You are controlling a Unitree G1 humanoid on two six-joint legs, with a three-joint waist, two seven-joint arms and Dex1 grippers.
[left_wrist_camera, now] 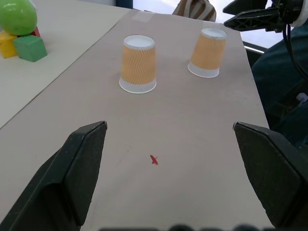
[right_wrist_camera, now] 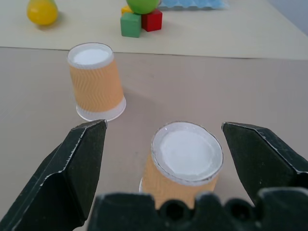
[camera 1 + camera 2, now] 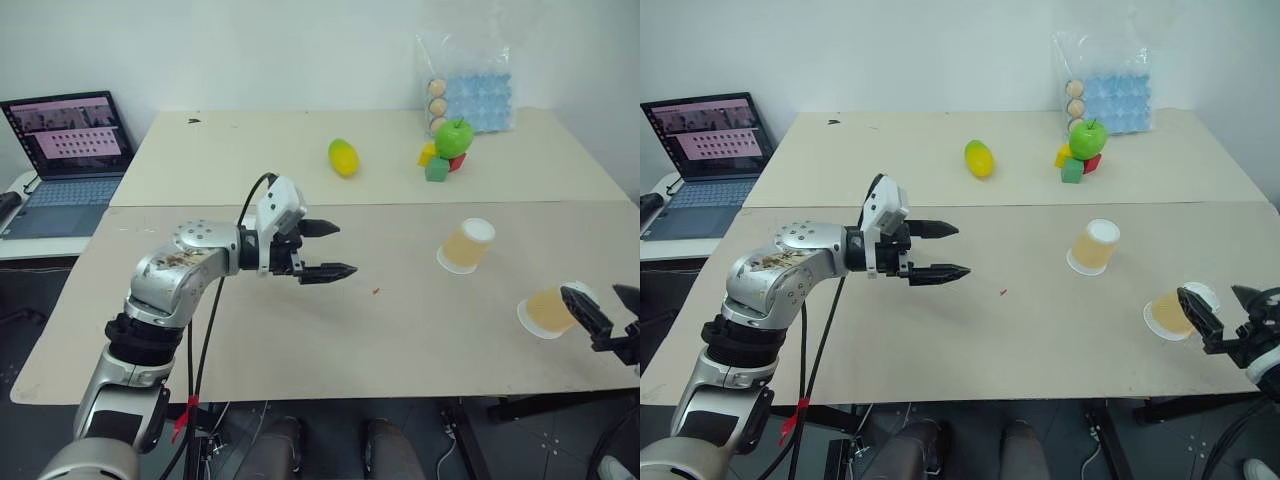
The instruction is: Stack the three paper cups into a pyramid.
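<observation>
The right gripper (image 2: 163,144), jaws spread, is being aligned with a paper cup (image 2: 182,166): light, crushable, best pinched mid-wall.

Two paper cups stand upside down on the near table (image 3: 400,330), apart from each other: one cup (image 3: 467,245) right of centre, the other cup (image 3: 547,311) nearer the front right edge. The right claw (image 3: 600,308) sits just beside this second cup, at its right. The left claw (image 3: 330,250) hovers over the table's left-middle. On the far table (image 3: 250,150) behind lie a mango (image 3: 343,157) and, to its right, an apple (image 3: 454,137) on blocks (image 3: 436,163). A laptop (image 3: 65,160) stands at the far left.
</observation>
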